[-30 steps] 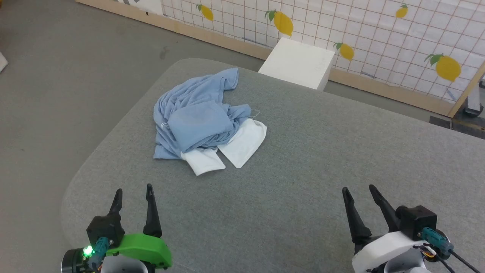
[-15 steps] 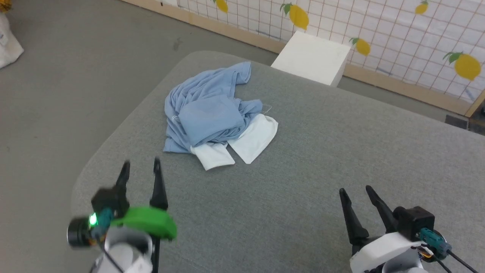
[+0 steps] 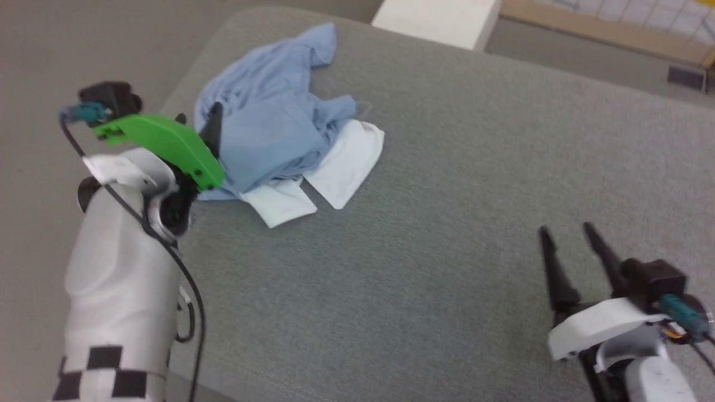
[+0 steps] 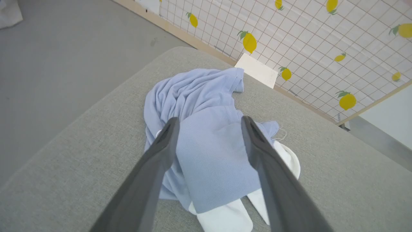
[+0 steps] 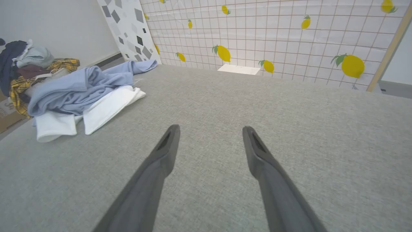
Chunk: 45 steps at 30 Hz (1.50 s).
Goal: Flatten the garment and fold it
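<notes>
Left gripper (image 4: 210,120), jaws wide & empty, hovers over crumpled garment (image 3: 268,128) at far-left of grey pad (image 3: 447,234); soft, light, floppy fabric, prob best pinched at a free blue edge.

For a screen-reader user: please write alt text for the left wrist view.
A crumpled light blue garment with white parts lies on a grey surface, framed between the open left claw's dark fingers. A lemon-patterned wall stands behind.

Left end effector (image 3: 197,113) now at garment (image 3: 268,111)
</notes>
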Available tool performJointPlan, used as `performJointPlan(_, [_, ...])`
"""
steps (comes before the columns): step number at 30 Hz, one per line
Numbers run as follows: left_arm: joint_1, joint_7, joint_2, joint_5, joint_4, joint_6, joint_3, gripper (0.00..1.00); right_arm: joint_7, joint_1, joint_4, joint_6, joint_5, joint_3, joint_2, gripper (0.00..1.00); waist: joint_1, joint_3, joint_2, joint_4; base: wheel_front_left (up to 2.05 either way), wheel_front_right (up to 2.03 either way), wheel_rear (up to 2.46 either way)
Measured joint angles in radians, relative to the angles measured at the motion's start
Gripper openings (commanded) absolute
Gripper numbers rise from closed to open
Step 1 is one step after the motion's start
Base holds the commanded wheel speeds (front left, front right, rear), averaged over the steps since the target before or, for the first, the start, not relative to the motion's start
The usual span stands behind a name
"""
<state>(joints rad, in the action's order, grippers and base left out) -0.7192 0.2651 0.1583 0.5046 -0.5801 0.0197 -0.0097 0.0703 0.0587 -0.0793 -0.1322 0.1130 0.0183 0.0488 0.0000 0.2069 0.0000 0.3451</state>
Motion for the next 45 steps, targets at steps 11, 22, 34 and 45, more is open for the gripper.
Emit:
performJointPlan(11, [-0.079, 0.223, 0.008, 0.093, -0.204, -0.027, 0.014, 1.0, -0.03, 0.009, 0.084, 0.0, -0.035, 0.123, 0.002, 1.0, 0.0001, 0.152, 0.0, -0.099, 0.0, 0.0, 0.0])
performJointPlan(22, [-0.063, 0.106, 0.045, 0.067, -0.2, 0.034, -0.021, 0.0, -0.026, 0.005, 0.06, 0.0, -0.014, 0.104, 0.001, 1.0, 0.0001, 0.143, 0.0, -0.135, 0.0, 0.0, 0.0])
performJointPlan(34, [-0.282, -0.01, 0.063, 0.025, 0.144, 0.095, -0.136, 0.0, 0.038, -0.029, -0.073, 0.0, 0.068, 0.083, 0.001, 1.0, 0.0, -0.015, 0.0, -0.177, 0.0, 0.0, 0.0])
performJointPlan(45, [-0.106, 0.068, -0.018, 0.034, 0.266, 0.104, -0.435, 0.0, 0.095, -0.041, -0.187, 0.0, 0.134, 0.104, 0.001, 1.0, 0.0, -0.089, 0.0, -0.37, 0.0, 0.0, 0.0])
